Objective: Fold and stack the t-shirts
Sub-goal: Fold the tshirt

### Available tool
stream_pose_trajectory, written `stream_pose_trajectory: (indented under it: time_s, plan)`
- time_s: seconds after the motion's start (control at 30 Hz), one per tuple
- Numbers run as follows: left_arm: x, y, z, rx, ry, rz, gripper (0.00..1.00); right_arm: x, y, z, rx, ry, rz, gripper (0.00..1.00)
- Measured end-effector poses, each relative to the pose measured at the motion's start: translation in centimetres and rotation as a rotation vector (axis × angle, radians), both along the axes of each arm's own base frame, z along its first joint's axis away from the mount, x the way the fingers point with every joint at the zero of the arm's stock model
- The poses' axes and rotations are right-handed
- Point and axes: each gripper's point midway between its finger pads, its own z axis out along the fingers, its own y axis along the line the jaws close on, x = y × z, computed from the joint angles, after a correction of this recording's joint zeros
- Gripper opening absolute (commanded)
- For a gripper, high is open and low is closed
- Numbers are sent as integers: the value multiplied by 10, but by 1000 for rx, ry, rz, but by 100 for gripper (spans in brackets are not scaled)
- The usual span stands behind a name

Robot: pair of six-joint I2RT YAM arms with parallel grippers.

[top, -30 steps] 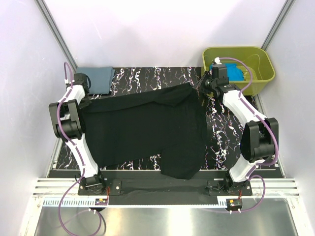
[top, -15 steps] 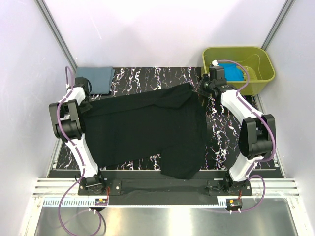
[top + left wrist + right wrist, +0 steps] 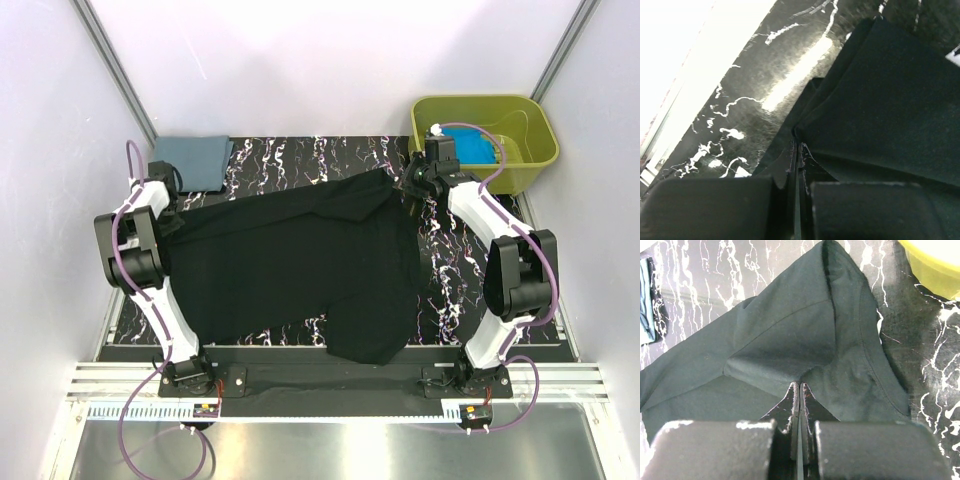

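The large black t-shirt point(image 3: 300, 265) lies spread over the marbled tabletop, its near part hanging toward the front edge. My left gripper point(image 3: 172, 212) is shut on its left edge; in the left wrist view point(image 3: 799, 146) the cloth point(image 3: 880, 100) is pinched at the fingertips. My right gripper point(image 3: 408, 190) is shut on the shirt's far right part; in the right wrist view point(image 3: 800, 385) the cloth point(image 3: 790, 335) bunches at the tips. The folded slate grey-blue t-shirt point(image 3: 198, 158) lies at the back left. The turquoise-blue t-shirt point(image 3: 478, 148) lies in the tub.
The olive-green tub point(image 3: 535, 140) stands off the table's back right corner; its rim shows in the right wrist view point(image 3: 935, 265). Bare marbled tabletop point(image 3: 300, 155) shows behind the black shirt and to its right point(image 3: 450, 270). Enclosure walls stand on both sides.
My left gripper has shifted a little to the left and toward the front, drawing the black shirt's left edge outward. The right gripper has barely moved since half a second ago.
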Motion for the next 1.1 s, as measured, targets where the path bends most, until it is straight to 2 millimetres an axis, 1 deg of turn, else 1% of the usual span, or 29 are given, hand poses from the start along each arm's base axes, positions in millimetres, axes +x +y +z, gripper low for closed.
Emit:
stream_pose_trajectory:
  time_s: [0.2,0.33,0.7,0.93,1.1]
  plan:
    - [-3,8,3,3,-7,19,0,3,-6,6,-6,-3,-9,0]
    - [-3,8,3,2,-7,20,0,3,-11,5,-9,-2,-17,0]
    - [-3,7,3,-1,-7,19,0,3,-11,4,-8,1,-15,0]
    - [-3,7,3,-2,-7,19,0,0,-11,-8,-16,28,-12,0]
    - [-4,6,2,-8,-8,29,0,1,-11,-13,-22,38,-9,0]
